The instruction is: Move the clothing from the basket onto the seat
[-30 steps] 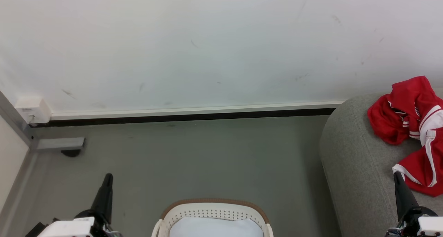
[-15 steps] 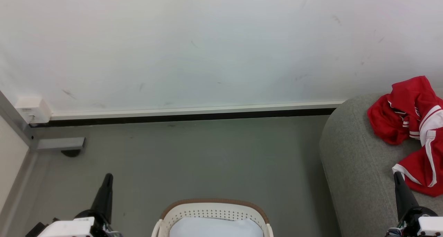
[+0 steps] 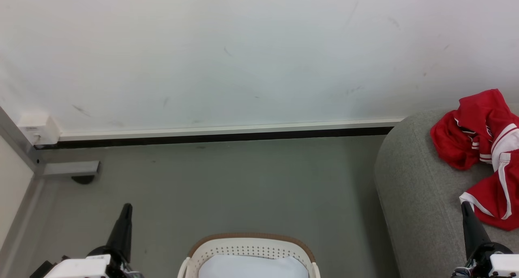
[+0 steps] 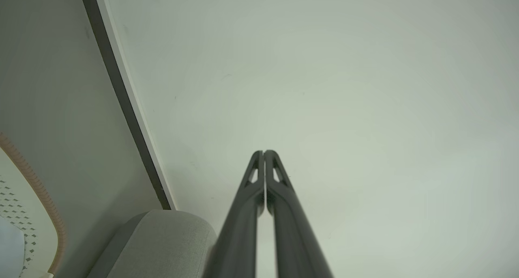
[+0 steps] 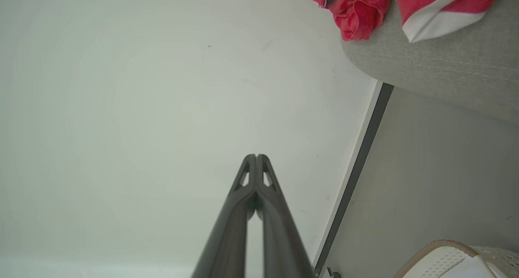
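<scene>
The red clothing [image 3: 484, 148] with white stripes lies crumpled on the grey couch seat [image 3: 417, 188] at the right edge, and its folds [image 5: 359, 10] also hang over the couch [image 5: 442, 67] in the right wrist view. The white perforated basket [image 3: 251, 245] with a brown rim sits at bottom centre, a pale blue-white sheet inside it. My left gripper [image 3: 126, 208] is shut and empty at lower left, its tips [image 4: 264, 153] pressed together. My right gripper [image 3: 465, 205] is shut and empty at lower right, just before the clothing's hem; the tips [image 5: 256, 157] touch.
A white wall with a white and black skirting strip [image 3: 227, 132] runs across behind the grey floor [image 3: 243, 188]. A white socket box [image 3: 37, 128] and a metal post base [image 3: 69, 168] stand at the left. The basket rim [image 4: 36, 188] and couch end [image 4: 162, 241] show in the left wrist view.
</scene>
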